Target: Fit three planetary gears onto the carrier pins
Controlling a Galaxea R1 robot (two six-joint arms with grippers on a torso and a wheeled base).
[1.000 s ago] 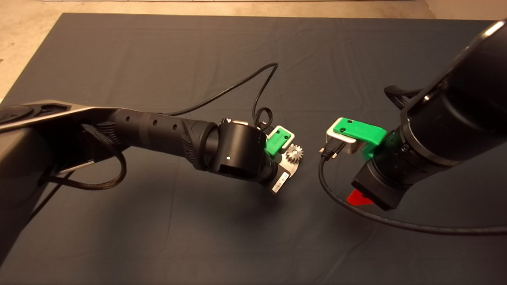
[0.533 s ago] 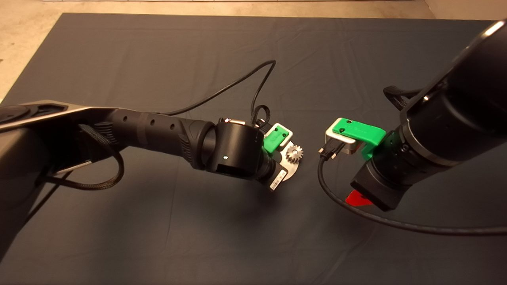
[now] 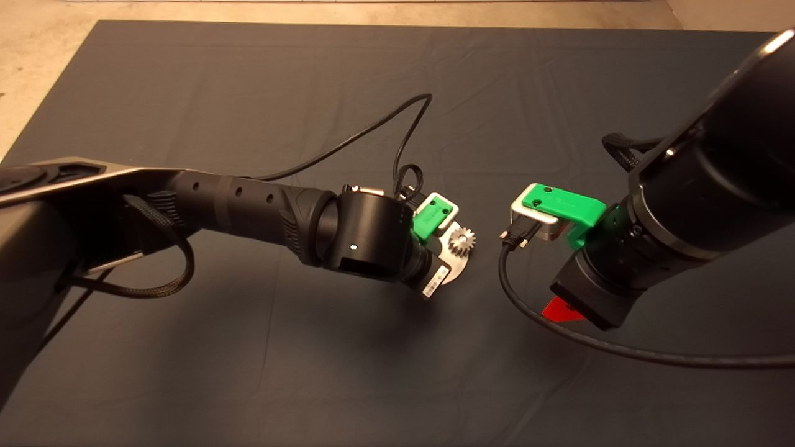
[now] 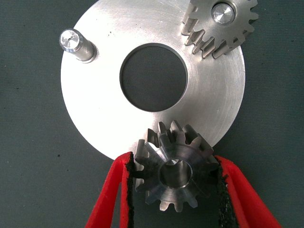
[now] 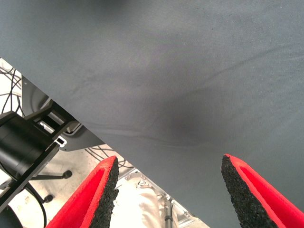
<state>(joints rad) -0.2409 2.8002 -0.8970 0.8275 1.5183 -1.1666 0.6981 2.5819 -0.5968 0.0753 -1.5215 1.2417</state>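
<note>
The silver carrier disc [image 4: 95,104] with a central hole lies on the dark mat. One gear [image 4: 221,21] sits on a pin. A second pin [image 4: 71,40] stands bare. My left gripper [image 4: 173,159] is shut on another gear [image 4: 173,178] and holds it over the disc's near edge, with metal showing through its bore. In the head view the seated gear [image 3: 461,239] and part of the disc [image 3: 455,266] show beside the left wrist. My right gripper [image 5: 170,162] is open and empty over the mat, to the right of the disc. No third gear is in view.
A black cable [image 3: 372,133] loops over the mat behind the left wrist. Another cable [image 3: 559,335] curves from the right arm's camera across the mat. The right wrist view shows the mat's edge [image 5: 95,128] and equipment on the floor beyond it.
The left arm has shifted slightly to the left with the gear in its fingers. The right arm has not moved.
</note>
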